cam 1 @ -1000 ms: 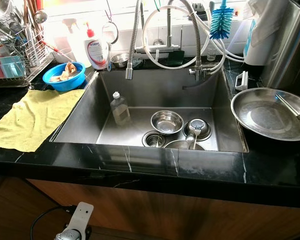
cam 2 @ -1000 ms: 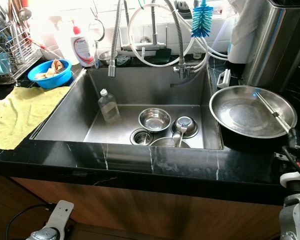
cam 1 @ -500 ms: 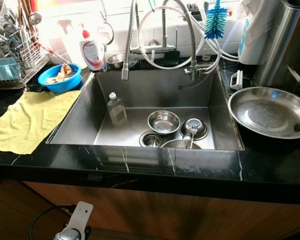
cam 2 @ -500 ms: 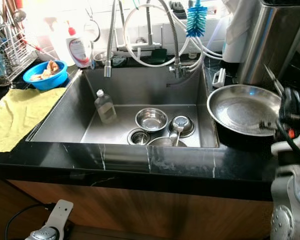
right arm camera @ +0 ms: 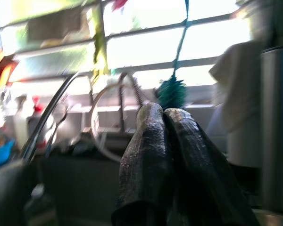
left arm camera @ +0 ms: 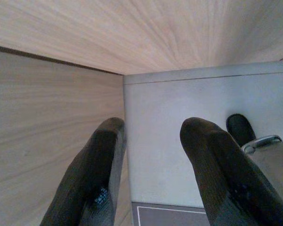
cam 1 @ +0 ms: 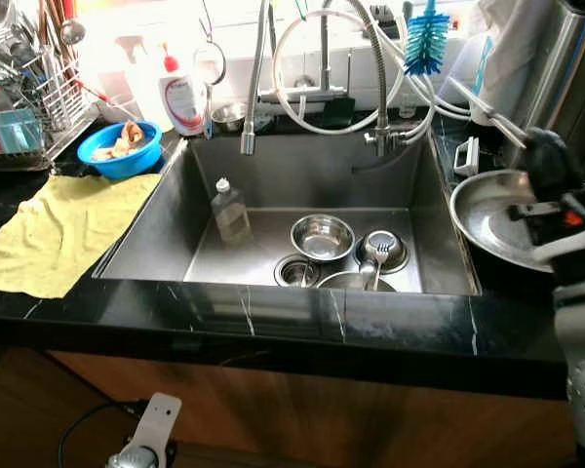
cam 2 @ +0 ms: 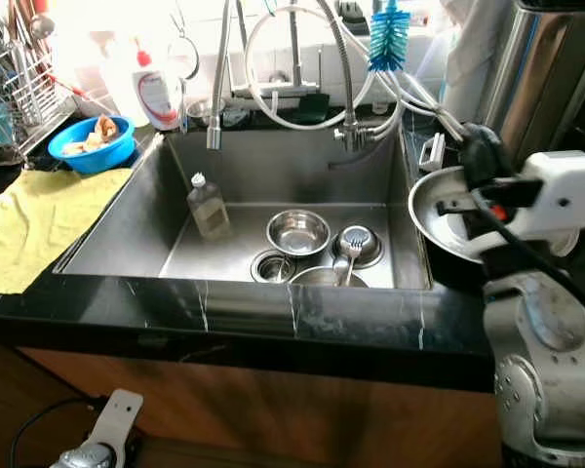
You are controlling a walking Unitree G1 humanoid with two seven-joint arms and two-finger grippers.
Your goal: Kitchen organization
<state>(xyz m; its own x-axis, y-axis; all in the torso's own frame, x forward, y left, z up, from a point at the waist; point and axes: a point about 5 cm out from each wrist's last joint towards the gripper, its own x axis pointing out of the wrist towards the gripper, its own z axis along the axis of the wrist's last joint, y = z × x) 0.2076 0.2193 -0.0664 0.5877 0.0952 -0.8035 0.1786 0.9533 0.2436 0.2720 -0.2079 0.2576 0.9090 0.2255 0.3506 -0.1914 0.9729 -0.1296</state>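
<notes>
A steel sink [cam 1: 151, 229] holds a clear bottle [cam 1: 231, 212], a steel bowl [cam 1: 322, 237], a small strainer with a spoon [cam 1: 382, 250] and another bowl's rim [cam 1: 349, 283] at the front. A wide steel pan [cam 1: 486, 220] rests on the black counter to the sink's right. My right gripper [cam 1: 465, 93] is raised over the pan's far edge, pointing at the faucet hoses; in the right wrist view its fingers [right arm camera: 151, 141] press together, shut, with nothing between them. My left gripper [left arm camera: 153, 125] hangs open low by the wooden cabinet front.
A yellow cloth [cam 1: 58, 229], a blue bowl of scraps [cam 1: 125, 151] and a dish rack [cam 1: 29, 102] sit left of the sink. Behind it are a soap bottle [cam 1: 180, 93], looping white hoses [cam 1: 317, 117] and a blue brush [cam 1: 428, 44]. A steel appliance [cam 1: 565, 88] stands at far right.
My right arm has risen from low over the pan, fingers now pointing at the faucet. The camera shifted slightly. Nothing in the sink moved.
</notes>
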